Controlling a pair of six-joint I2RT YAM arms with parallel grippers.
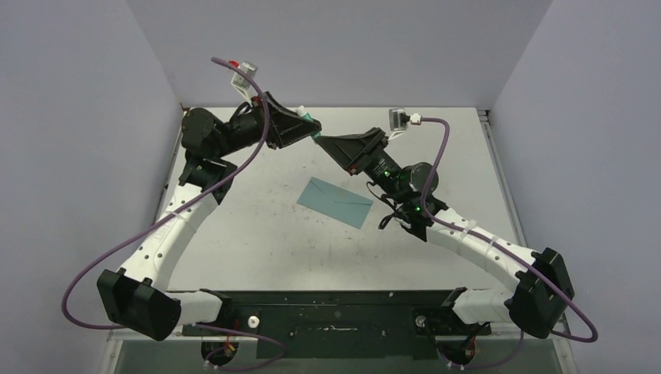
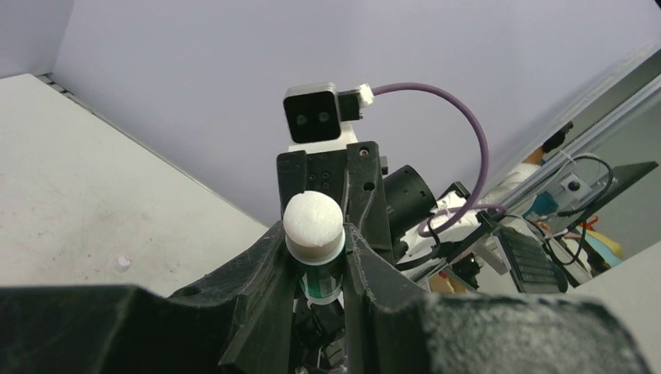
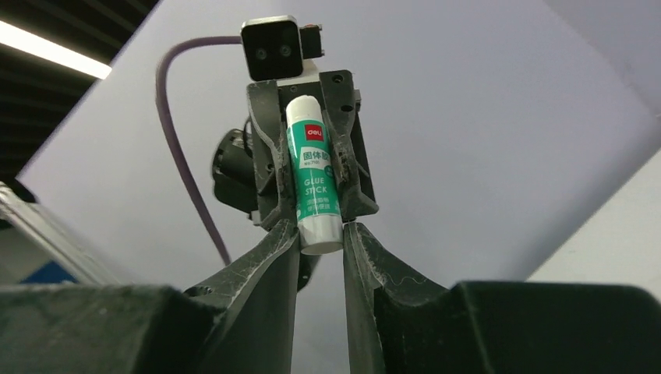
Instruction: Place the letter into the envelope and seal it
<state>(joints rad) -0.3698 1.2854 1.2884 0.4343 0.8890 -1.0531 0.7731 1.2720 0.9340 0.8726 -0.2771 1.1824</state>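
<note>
The left gripper (image 2: 315,249) is closed to a narrow gap and holds a glue stick (image 3: 313,179) between its two fingers. The stick is white with a green label, and the fingers press on it from both sides. The right gripper (image 3: 320,234) also has its fingers drawn close together, one on each side of the white end of the same stick. In the right wrist view both fingertips seem to touch it. The stick therefore spans between the two grippers, which face each other tip to tip. They meet raised off the table (image 1: 257,241), over its far part and a little left of the middle, the left arm reaching in from the left and the right arm from the right.

The envelope (image 1: 335,202) lies flat on the table near the middle, nearer than the two grippers and apart from both. It is teal and sits just beside the right arm, on that arm's left side. It is a little askew to the table edges, and fold lines in a V shape show on its upper face. I cannot tell whether its flap is stuck down
</note>
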